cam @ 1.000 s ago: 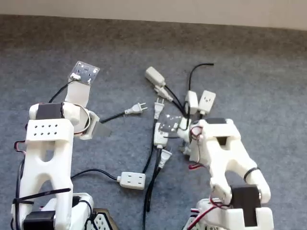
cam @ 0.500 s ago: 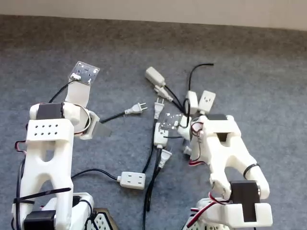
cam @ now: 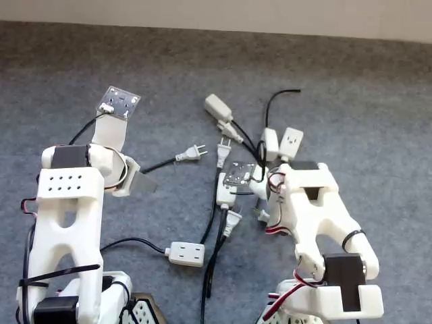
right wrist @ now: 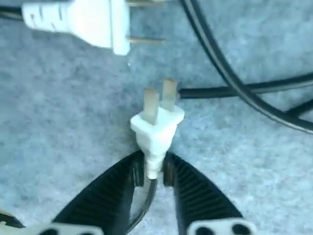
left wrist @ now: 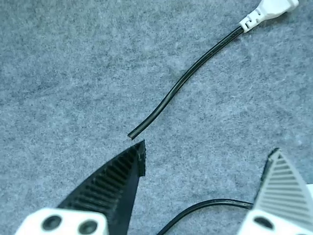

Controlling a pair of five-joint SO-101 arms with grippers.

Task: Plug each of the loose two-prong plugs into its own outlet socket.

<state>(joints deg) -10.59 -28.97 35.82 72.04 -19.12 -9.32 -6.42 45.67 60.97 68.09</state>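
your right gripper (right wrist: 152, 169) is nearly closed. its black fingers (right wrist: 110, 191) pinch the tail of a white plug (right wrist: 156, 122), and the plug's two prongs point away from the gripper over the grey mat (right wrist: 58, 122). a second plug (right wrist: 83, 22) lies just beyond it, apart, with its prongs pointing sideways. black cords (right wrist: 230, 90) pass close by the held plug's prongs, and you cannot tell whether they touch.

your left gripper (left wrist: 208, 151) is spread wide and has hold of nothing. the cut end of a cord (left wrist: 171, 95) lies just ahead of its black finger (left wrist: 122, 176). that cord leads off to a third plug (left wrist: 269, 10).

in the high view, your right arm (cam: 310, 202) sits at the tangle in the middle and your left arm (cam: 67, 196) is well apart from it. the third plug lies on the mat between them. a socket (cam: 291, 140) lies just beyond the right arm with another beside it. a socket strip (cam: 185, 253) lies near the arms' bases, between them.
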